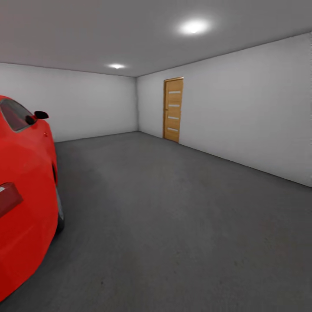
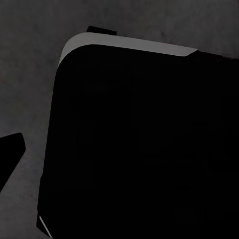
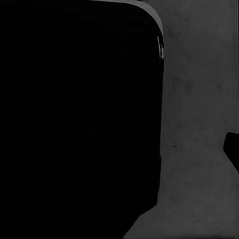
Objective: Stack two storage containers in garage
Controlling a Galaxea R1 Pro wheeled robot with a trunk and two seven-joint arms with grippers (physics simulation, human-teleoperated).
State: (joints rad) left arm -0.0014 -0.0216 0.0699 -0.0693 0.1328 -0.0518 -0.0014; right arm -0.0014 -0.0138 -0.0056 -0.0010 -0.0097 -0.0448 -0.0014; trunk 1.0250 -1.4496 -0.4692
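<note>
Here, garage floor [image 1: 173, 225] (dark concrete), red car [image 1: 26, 195] at left, fingers' spread cannot be told.

I look across the garage [image 1: 86, 99]: dark grey concrete floor [image 1: 173, 216] stretches ahead, a shiny red car [image 1: 26, 195] stands close on my left, and a wooden door [image 1: 173, 109] sits in the right-hand grey wall beneath two ceiling lights [image 1: 193, 27].
</note>
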